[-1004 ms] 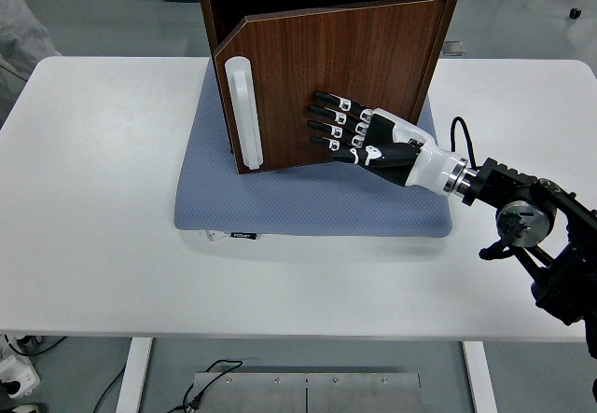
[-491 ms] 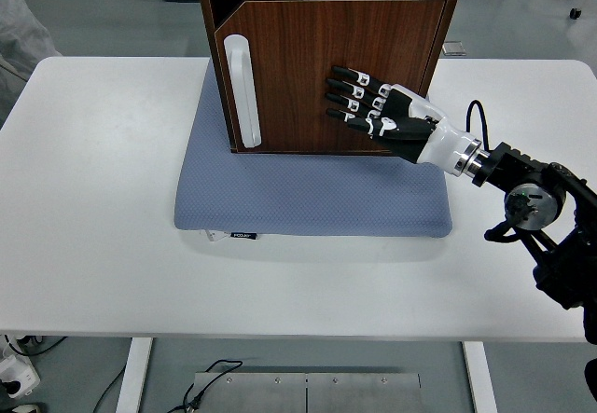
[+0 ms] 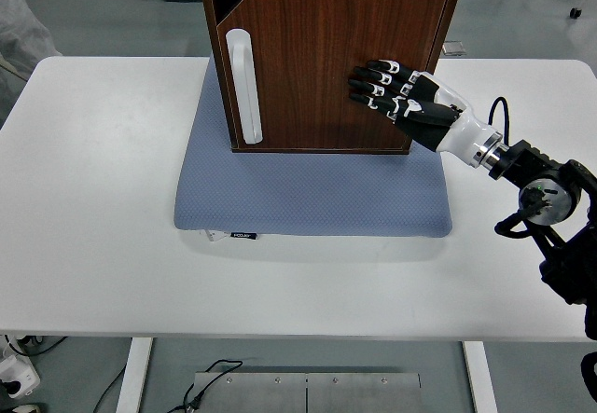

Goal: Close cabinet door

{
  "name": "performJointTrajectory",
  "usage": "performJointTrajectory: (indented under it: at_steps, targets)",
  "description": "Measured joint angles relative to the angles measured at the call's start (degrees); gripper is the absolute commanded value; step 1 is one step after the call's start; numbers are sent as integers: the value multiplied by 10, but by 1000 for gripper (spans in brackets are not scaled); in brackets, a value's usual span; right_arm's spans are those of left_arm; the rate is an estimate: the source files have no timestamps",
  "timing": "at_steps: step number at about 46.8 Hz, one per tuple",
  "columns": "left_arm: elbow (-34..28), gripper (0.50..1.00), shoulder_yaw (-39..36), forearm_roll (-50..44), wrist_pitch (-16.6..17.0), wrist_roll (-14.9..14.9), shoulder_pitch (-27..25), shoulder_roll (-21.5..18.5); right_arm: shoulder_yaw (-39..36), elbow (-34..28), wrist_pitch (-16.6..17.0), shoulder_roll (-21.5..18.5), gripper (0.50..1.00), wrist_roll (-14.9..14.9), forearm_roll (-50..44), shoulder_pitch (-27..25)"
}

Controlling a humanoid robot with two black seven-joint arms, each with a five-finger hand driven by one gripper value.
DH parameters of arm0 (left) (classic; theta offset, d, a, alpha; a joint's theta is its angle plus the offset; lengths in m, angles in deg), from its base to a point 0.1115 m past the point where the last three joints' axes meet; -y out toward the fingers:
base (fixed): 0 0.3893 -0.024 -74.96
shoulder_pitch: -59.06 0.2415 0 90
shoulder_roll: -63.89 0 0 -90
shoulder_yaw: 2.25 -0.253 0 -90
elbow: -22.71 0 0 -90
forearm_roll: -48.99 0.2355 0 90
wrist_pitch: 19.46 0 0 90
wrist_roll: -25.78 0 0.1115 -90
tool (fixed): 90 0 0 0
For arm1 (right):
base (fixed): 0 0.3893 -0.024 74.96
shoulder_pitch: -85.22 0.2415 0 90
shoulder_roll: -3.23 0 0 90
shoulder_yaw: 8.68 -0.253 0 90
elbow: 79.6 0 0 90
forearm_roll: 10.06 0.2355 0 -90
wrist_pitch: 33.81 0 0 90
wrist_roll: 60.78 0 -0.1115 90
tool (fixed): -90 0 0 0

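A single head camera sits high on the robot's side, looking forward and down over the flat white table (image 3: 103,199), whose near edge runs across the picture's bottom. Floor shows beyond the far edge. It stands back enough to take in nearly the table's whole width. No second view overlaps it.

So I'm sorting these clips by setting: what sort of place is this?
Probably a robotics lab or test room: a lone dark wooden cabinet on a blue-grey mat, a plain white table, grey floor and loose cables.
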Motion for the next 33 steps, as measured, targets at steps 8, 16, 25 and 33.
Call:
performJointTrajectory:
  at_steps: [8,16,25,33]
  targets:
    - [0,1000,0,0,0,0,0,0,-2,1,0,-1,1000,-1,0,-2]
    - [0,1000,0,-1,0,0,0,0,-5,1,-8,-3,1000,-3,2,-4]
    - [0,1000,0,-1,0,0,0,0,-6,1,-36,-3,1000,-5,32,-5]
    - [0,1000,0,-1,0,0,-2,0,0,3,-34,-1,1000,-4,35,-15]
